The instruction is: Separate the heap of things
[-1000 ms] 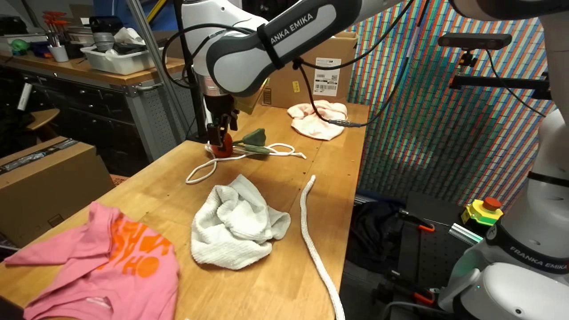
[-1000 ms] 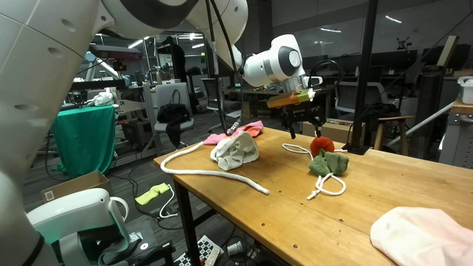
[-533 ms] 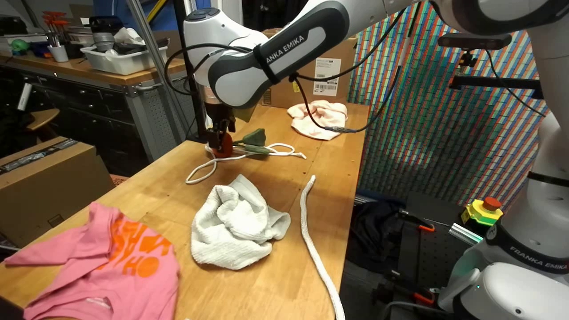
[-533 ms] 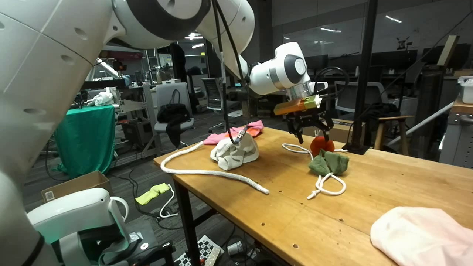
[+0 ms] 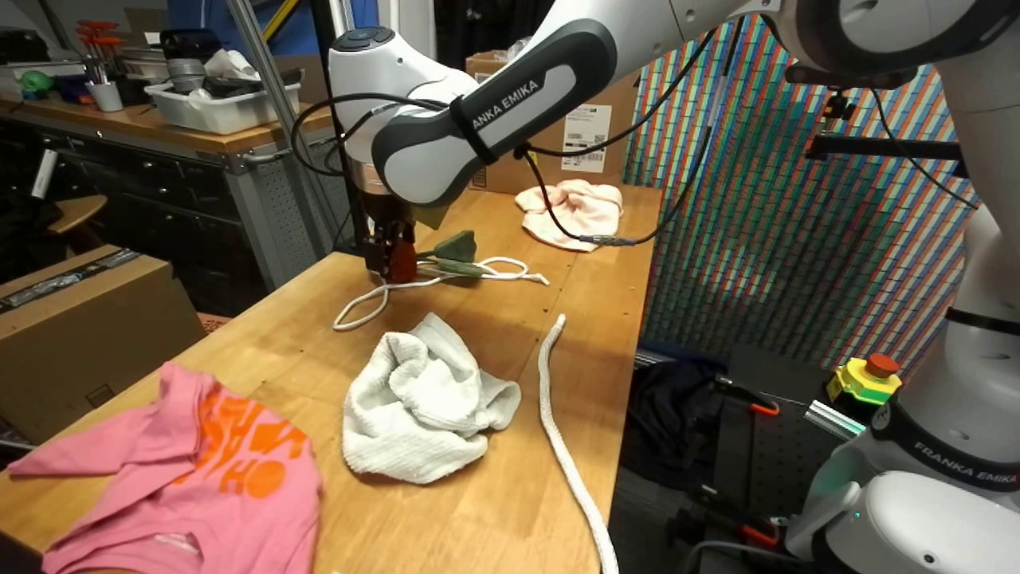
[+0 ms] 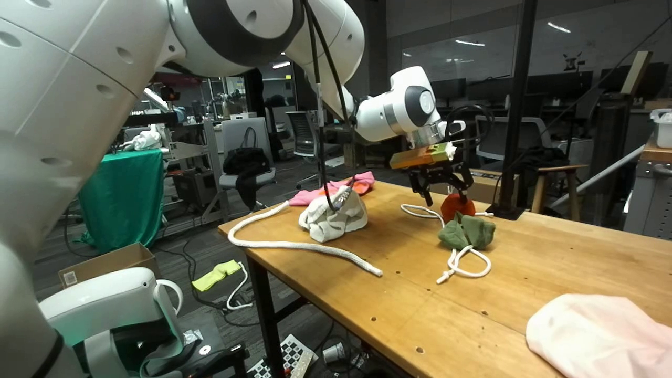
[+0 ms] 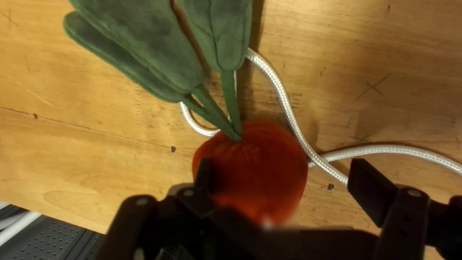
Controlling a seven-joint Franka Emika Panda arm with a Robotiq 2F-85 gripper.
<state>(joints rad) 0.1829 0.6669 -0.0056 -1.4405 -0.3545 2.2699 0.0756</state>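
Note:
The heap of things lies spread along the wooden table. A red plush vegetable with green leaves rests by a thin white cord. My gripper stands open low above it. In the wrist view one fingertip overlaps the red body, while the opposite fingertip is out over bare wood and cord. I cannot tell whether they touch. Elsewhere are a crumpled grey-white cloth, a thick white rope, a pink cloth with orange letters and a pale pink-cream cloth.
A cardboard box stands at the table's far end, behind the pale cloth. Near the red toy a dark upright post rises at the table edge. My arm's cable hangs down in front of the grey-white cloth.
The gripper has come down over the red plush vegetable, and its jaws remain apart. The cloths, rope and cord lie as before.

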